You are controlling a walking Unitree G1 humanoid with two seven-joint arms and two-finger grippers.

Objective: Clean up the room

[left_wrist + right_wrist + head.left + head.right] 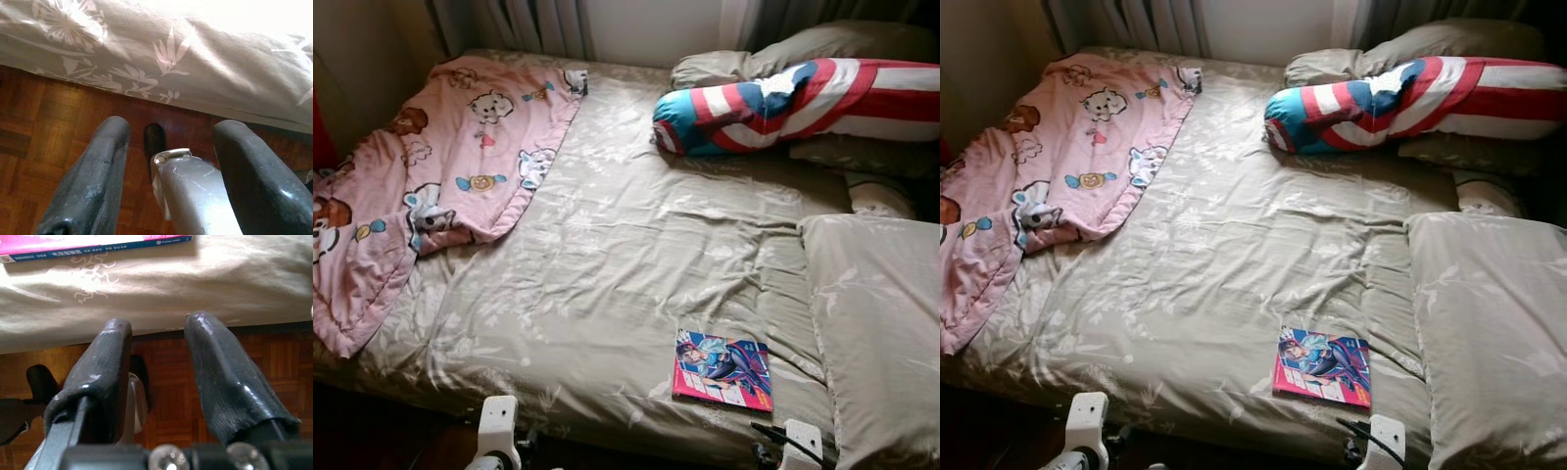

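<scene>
I'm standing at the long side of the bed, nothing picked up yet; I judge this as the approach step, with the book the likeliest first target. It lies flat on the beige floral cover by the near edge, toward my right side, just beside the big pillow. Right pincer hovers above mattress height at the near edge, fingers apart and empty, the book's spine showing just beyond it on the cover. Left pincer is likewise spread and empty, by the bed's edge over the wood parquet floor. Next move, as I read it: move the right arm in over the edge and come down on the book; it's thin and flat on soft bedding, so I'd expect to need one finger worked under an edge. Room: pink cartoon blanket rumpled across the far left corner and spilling off the side, a striped red-white-blue bolster at the head with more pillows behind, curtains on the back wall. Daylight bright on the bed, corners dim.
</scene>
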